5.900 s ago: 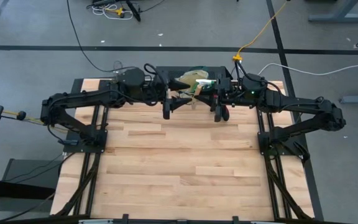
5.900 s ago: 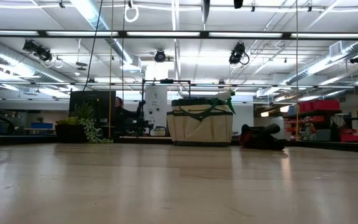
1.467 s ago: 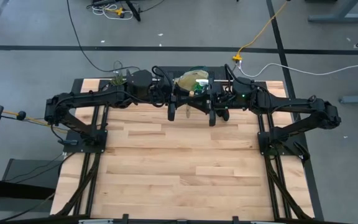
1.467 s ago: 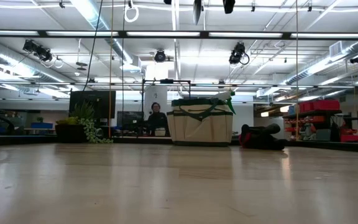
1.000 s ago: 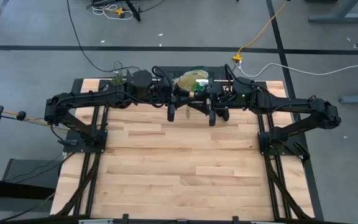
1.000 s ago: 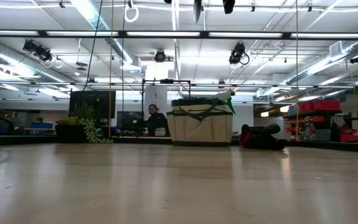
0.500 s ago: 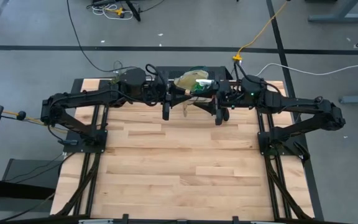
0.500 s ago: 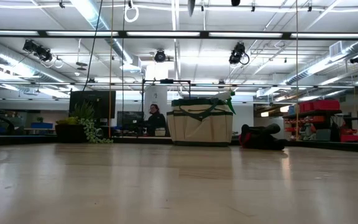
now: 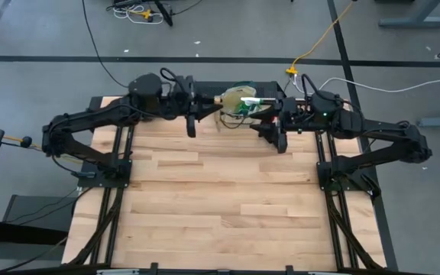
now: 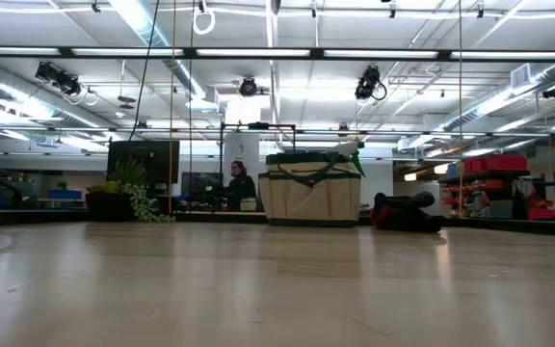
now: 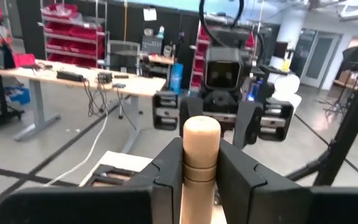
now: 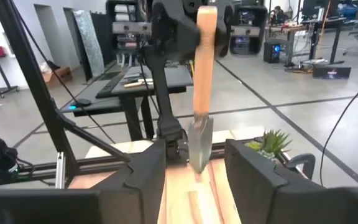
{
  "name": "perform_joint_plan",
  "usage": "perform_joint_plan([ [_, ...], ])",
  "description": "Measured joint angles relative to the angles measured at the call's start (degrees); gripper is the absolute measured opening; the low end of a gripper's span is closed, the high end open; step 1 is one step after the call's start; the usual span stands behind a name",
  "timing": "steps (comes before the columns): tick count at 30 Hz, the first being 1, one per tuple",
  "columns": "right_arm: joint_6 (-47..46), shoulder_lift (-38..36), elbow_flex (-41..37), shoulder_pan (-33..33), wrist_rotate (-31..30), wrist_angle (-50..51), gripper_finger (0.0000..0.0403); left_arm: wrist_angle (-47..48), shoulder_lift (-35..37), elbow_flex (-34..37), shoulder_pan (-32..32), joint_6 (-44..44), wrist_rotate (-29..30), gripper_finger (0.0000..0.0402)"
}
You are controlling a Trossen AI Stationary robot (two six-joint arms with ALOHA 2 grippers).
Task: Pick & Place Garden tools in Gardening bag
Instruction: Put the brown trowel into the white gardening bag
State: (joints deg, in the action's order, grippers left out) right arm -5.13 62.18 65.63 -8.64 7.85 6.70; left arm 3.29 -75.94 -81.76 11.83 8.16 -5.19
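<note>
1. Presently, the table (image 9: 220, 198) carries little. The front boards are bare, and everything sits along the far edge.
2. The gardening bag (image 9: 235, 98) stands upright at the far edge, between the two arms. Its mouth faces up and something green shows at the top. In the low view its green handles cross over the beige front.
3. The left gripper (image 9: 192, 124) hangs above the table just left of the bag, clamped on the wooden handle of the trowel (image 12: 202, 74). The handle's butt stands up between the fingers (image 11: 169, 171). The silvery blade (image 12: 199, 146) pokes out past the grip on the other side.
4. The right gripper (image 9: 275, 137) hangs near the bag's right side with its jaws apart and the trowel's blade between them, facing the left one.
5. The trowel is near the bag's left side, not over the mouth and not touching it.
6. Judgement: the step is carrying the trowel over and dropping it in. Bring the blade over the open mouth, clear of the handles. Lower it until the blade is below the rim, then let go. The soft wall could fold if it is nudged.
7. A red-and-black glove (image 10: 408, 212) lies on the table right of the bag.
8. The leafy plant (image 10: 133, 198) sits well to the left and is not part of the job.
</note>
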Motion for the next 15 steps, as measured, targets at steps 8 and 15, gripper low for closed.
perform_joint_plan([
  [8,1.4,-1.6,0.0,0.0,-4.4,1.0,0.0135,0.5,0.8,0.0,1.4,0.4,-0.4,0.0077],
  [15,3.8,-1.5,0.0,0.0,-4.4,1.5,0.0101,3.2,0.5,0.0,2.1,0.2,-0.7,0.0080],
])
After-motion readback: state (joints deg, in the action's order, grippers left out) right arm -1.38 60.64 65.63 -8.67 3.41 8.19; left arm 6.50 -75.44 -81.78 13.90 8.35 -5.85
